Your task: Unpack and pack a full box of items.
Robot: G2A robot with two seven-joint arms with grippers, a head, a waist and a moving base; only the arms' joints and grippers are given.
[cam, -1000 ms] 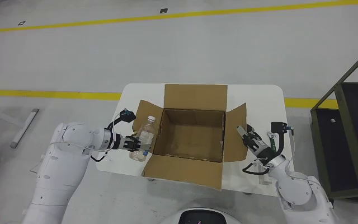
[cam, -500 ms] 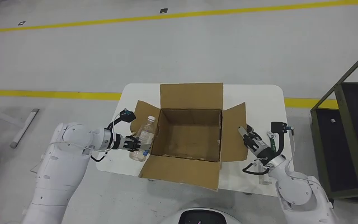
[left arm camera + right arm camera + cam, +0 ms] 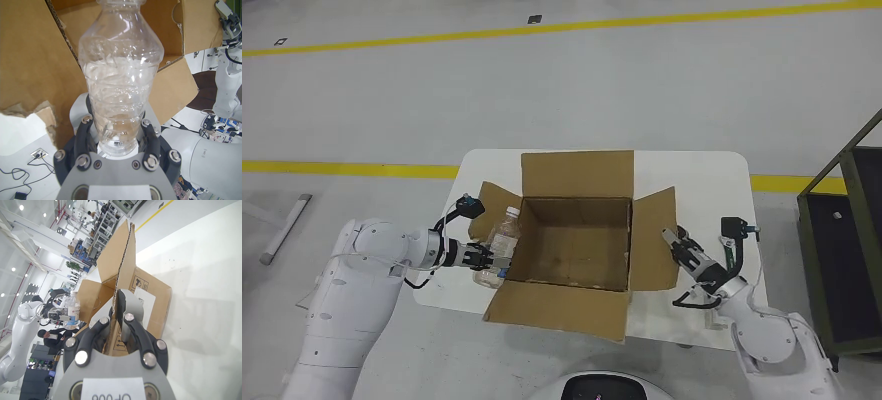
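Left jaws are clamped on the base of the clear bottle [image 3: 121, 75], holding it near the counter's [image 3: 692, 175] left edge, beside the box's [image 3: 562, 300] left flap, probably staged for packing. Right jaws pinch the right flap [image 3: 654, 240], sliding the box left, toward the bottle. The bottle's contents are hard to judge. The box floor is visible from above.

The box [image 3: 577, 172] is matt brown corrugated cardboard, ragged at one torn flap, the bottle [image 3: 121, 75] clear, glossy ribbed plastic, the worktop [image 3: 692, 175] smooth white, and the left gripper [image 3: 115, 121] matt black with shiny metal screws.
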